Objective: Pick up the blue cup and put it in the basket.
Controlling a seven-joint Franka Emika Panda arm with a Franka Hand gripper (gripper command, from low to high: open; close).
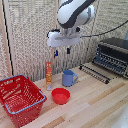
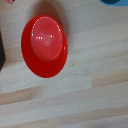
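Here, the scene is listed item by item.

Arm: a white and grey arm (image 1: pixel 75 14) is seen reaching in from the top of the exterior view, high above the wooden table (image 1: pixel 95 102).

Gripper: the gripper (image 1: pixel 62 51) is hung on a white block, fingers pointed down, well above the mug and touching nothing. Two dark fingers are seen apart with a clear gap between them, and nothing is held.

Mug: the blue mug (image 1: pixel 68 78) is stood upright on the table, handle turned to the exterior view's right. It is placed almost under the gripper, just behind the bowl. In the wrist view only a blue sliver (image 2: pixel 111 2) is caught at the picture's edge.

Bowl: a shallow red bowl (image 1: pixel 60 95) is set on the table in front of the mug; it fills much of the wrist view (image 2: pixel 44 46).

Basket: the red lattice basket (image 1: pixel 20 98) with a blue rim is placed at the exterior view's left, well apart from the mug.

Bottle: an orange bottle (image 1: pixel 49 75) is stood upright just beside the mug, toward the exterior view's left.

Oven: a toaster oven (image 1: pixel 112 56) is seen at the exterior view's right, its door folded down.
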